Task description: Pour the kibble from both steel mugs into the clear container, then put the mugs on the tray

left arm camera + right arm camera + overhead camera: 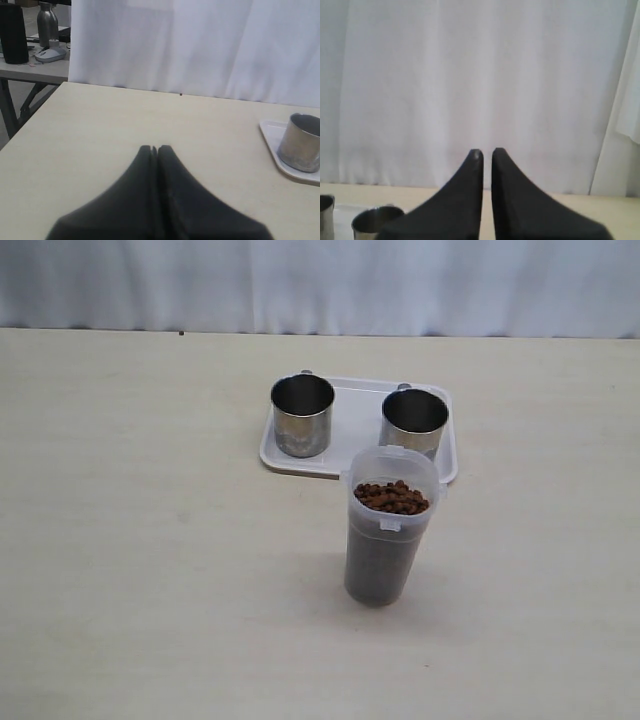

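The left end effector (pixel 154 149) is closed, its two dark fingers pressed together tip to tip with nothing between them. It hangs over bare desk (pixel 100 130), well apart from the tray (pixel 272 134). One steel mug (pixel 301 142) shows beyond it, upright at the tray's corner.

The right end effector (pixel 486 152) is closed too, with only a thin slit between its fingers, and it grips nothing. It is raised above the desk and faces the white curtain (pixel 470 75). The rims of both mugs show low beside it. Neither end effector appears in the exterior view.

In the exterior view the white tray (pixel 350 430) lies flat on the desk (pixel 150 560) toward the far side. The left mug (pixel 302 415) and the right mug (pixel 414 423) stand upright on it, apart from each other, their insides showing bare steel.

The clear container (pixel 385 550) stands upright on the desk on the near side of the tray, in line with the right mug. Its rim overlaps that mug and the tray's near edge in the picture; whether it touches them I cannot tell. The kibble (pixel 392 497) fills the container, heaped close to the rim.

A second table with a dark bottle (pixel 47 22) stands past the curtain's edge.
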### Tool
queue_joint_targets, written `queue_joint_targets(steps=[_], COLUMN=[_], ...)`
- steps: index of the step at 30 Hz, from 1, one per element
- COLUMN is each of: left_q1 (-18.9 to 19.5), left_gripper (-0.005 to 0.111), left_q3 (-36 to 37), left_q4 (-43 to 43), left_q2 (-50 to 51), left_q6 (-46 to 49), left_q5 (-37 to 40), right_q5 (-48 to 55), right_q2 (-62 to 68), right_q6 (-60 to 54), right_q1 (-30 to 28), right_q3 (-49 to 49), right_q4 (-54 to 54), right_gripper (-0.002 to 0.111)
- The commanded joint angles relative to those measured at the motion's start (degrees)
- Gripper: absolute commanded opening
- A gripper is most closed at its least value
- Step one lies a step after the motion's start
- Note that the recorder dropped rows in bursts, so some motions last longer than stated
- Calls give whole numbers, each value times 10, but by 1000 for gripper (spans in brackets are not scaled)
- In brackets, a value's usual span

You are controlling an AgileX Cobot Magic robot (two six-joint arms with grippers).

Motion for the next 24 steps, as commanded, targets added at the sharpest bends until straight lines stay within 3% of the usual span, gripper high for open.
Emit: queue_joint_targets(steps=[1,6,24], left_q1=[-5,-5,-5], left_gripper=[0,0,0], left_q3=[1,1,1], left_q4=[9,11,11], left_q2=[-2,-2,-2], left_q6=[0,0,0], left_q5=[-7,-7,-7], right_q5=[90,179,199], right_q2=[-4,-4,-4], right_q6=[-23,-23,10], right_q1=[-4,-5,-32], right_q3=[2,2,2], right_q4=[2,-11,-11], right_gripper=[5,5,5])
